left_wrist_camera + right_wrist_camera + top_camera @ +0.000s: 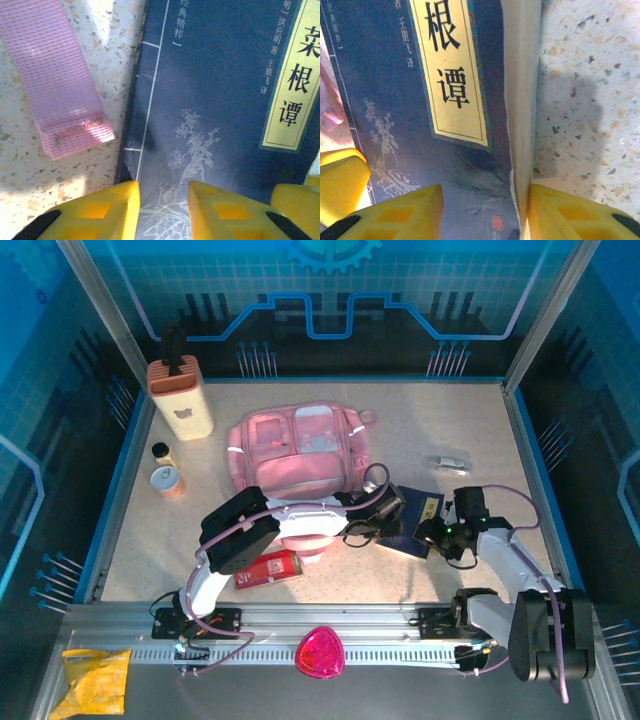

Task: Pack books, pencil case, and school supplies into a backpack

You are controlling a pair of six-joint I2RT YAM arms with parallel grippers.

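Red and flat, the pencil case (pixel 268 568) lies on the table (pixel 150 550) on the near side of the backpack (pixel 300 445), partly under the left arm. That arm rises from its base, folds at a black elbow and lays its white forearm rightward along the backpack's near edge. The right arm bends out from its own base and reaches leftward and away. Both wrists point down at a dark navy book (pixel 415 515) with a pale yellow title label, lying flat off the backpack's near right corner. The left gripper (pixel 163 212) straddles the spine edge and the right gripper (pixel 485 215) the cream page edge; each has its yellow fingers parted, clamping nothing. A pink strap (pixel 60 85) lies beside the spine. Farther off, right of the backpack, sits the small grey-white supply item (pixel 452 463). Left of the backpack stand two jars (pixel 165 475) and a beige box (pixel 180 400).
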